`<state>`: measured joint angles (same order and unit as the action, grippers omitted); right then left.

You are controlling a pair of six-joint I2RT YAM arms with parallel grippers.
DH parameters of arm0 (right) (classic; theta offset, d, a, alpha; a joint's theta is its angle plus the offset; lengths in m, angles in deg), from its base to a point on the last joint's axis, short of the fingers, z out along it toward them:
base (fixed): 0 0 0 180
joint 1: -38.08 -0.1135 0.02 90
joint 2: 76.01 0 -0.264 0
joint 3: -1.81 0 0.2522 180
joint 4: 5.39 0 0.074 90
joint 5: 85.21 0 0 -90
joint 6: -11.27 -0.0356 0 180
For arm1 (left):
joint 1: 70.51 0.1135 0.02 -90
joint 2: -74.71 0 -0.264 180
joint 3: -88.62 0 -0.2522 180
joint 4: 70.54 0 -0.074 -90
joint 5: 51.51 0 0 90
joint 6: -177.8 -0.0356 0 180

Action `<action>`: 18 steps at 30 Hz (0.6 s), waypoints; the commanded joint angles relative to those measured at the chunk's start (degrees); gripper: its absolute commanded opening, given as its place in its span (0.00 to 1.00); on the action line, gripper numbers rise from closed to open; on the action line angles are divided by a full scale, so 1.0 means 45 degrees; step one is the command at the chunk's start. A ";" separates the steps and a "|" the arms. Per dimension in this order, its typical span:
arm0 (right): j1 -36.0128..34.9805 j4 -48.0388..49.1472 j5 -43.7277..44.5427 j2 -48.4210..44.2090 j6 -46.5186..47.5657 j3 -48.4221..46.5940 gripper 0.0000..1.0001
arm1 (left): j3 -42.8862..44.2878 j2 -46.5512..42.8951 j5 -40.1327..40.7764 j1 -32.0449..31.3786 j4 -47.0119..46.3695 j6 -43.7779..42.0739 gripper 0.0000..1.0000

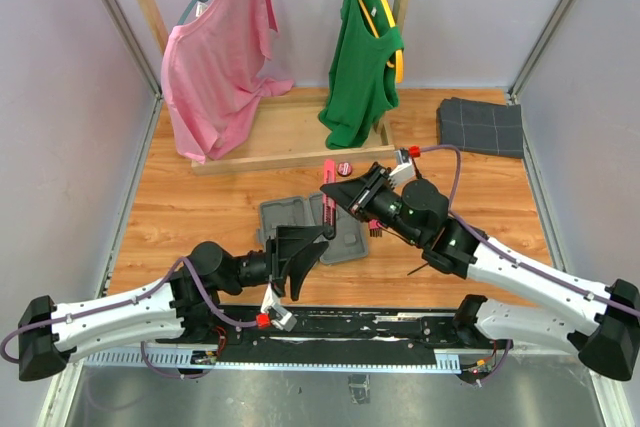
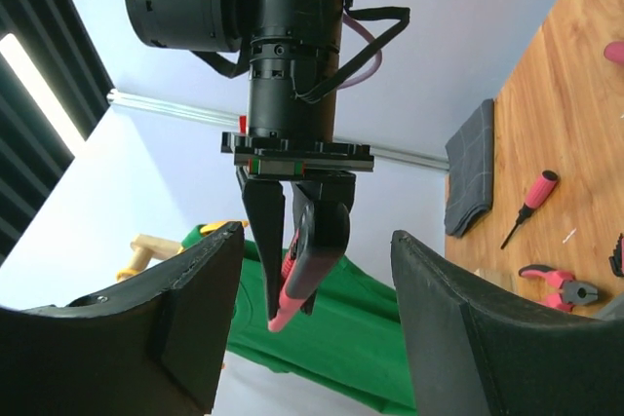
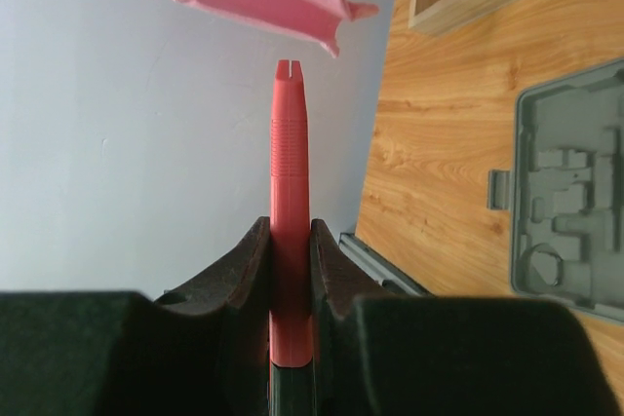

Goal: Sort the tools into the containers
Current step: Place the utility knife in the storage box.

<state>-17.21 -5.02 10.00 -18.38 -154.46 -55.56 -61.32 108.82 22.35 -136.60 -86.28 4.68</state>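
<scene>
In the top view, the right claw (image 1: 336, 197) hangs over the flat grey plastic tool case (image 1: 285, 215), which lies open on the wooden table (image 1: 200, 207). This claw is clamped on a long pink knife-like tool (image 1: 327, 175). The left claw (image 1: 303, 265) stands apart and empty at the case's near edge. A small round red piece (image 1: 344, 169) lies just beyond the case's far side.

In the left wrist view, the left claw's own fingers (image 2: 185, 319) are spread wide with nothing between them. Ahead, the right claw grips the pink tool, whose end juts past the fingertips. A red-handled screwdriver (image 2: 531, 204) and red-handled pliers (image 2: 561, 284) lie on the table at right, near a dark grey folded cloth (image 2: 468, 168).

In the right wrist view, the pads pinch the tool's flat sides and its notched end sticks out forward. The case's moulded recesses show at right.

The step in hand looks to be laying this tool on the table just right of the case. To do it well:
- Turn the wrist until the tool runs parallel with the table.
- Lower it until it rests there, and only then part the claw.
- Move slowly, since the narrow grip could let the tool pivot.
- Keep the left claw off the case.
</scene>
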 commanded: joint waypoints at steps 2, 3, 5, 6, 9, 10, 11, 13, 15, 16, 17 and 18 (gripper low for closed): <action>0.0163 -0.1228 0.2444 -0.1000 0.0583 0.0095 0.01 | -0.0067 -0.0141 -0.0151 -0.0120 -0.0690 0.1094 0.67; 0.0226 -0.1429 0.2808 -0.1201 0.0720 0.0123 0.01 | -0.0137 -0.0153 -0.0108 -0.0119 -0.0877 0.1373 0.68; 0.0319 -0.1919 0.3733 -0.1563 0.1164 0.0122 0.01 | -0.0356 -0.0260 0.0031 -0.0120 -0.1253 0.2123 0.69; 0.0331 -0.2216 0.4211 -0.1754 0.1437 0.0093 0.01 | -0.0552 -0.0332 0.0215 -0.0119 -0.1712 0.2473 0.70; 0.0352 -0.2858 0.5748 -0.2283 0.2557 0.0045 0.00 | -0.0947 -0.0565 0.1082 -0.0119 -0.2397 0.3904 0.70; 0.0352 -0.2968 0.6157 -0.2462 0.2873 0.0086 0.01 | -0.1006 -0.0694 0.1213 -0.0119 -0.2409 0.4380 0.71; 0.0348 -0.3048 0.6524 -0.2641 0.3225 0.0150 0.01 | -0.1063 -0.0857 0.1286 -0.0124 -0.2437 0.4892 0.72; 0.0352 -0.3029 0.7095 -0.2979 0.3959 0.0300 0.01 | -0.1233 -0.1158 0.1507 -0.0121 -0.2691 0.6043 0.72; 0.0352 -0.2809 0.7465 -0.3357 0.4747 0.0518 0.01 | -0.1255 -0.1314 0.1921 -0.0122 -0.2752 0.7386 0.72; 0.0352 -0.2527 0.7517 -0.3529 0.5183 0.0689 0.01 | -0.1199 -0.1345 0.2244 -0.0120 -0.2739 0.8214 0.73; 0.0352 -0.2199 0.7514 -0.3690 0.5638 0.0879 0.00 | -0.1126 -0.1353 0.2645 -0.0119 -0.2725 0.9035 0.73; 0.0362 -0.1895 0.7474 -0.3856 0.5995 0.1049 0.01 | -0.1090 -0.1379 0.2976 -0.0134 -0.2706 0.9746 0.73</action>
<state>-16.99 -16.85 38.35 -33.24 -137.45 -53.44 -66.74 103.49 29.32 -136.66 -94.76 32.31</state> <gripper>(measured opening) 0.182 0.725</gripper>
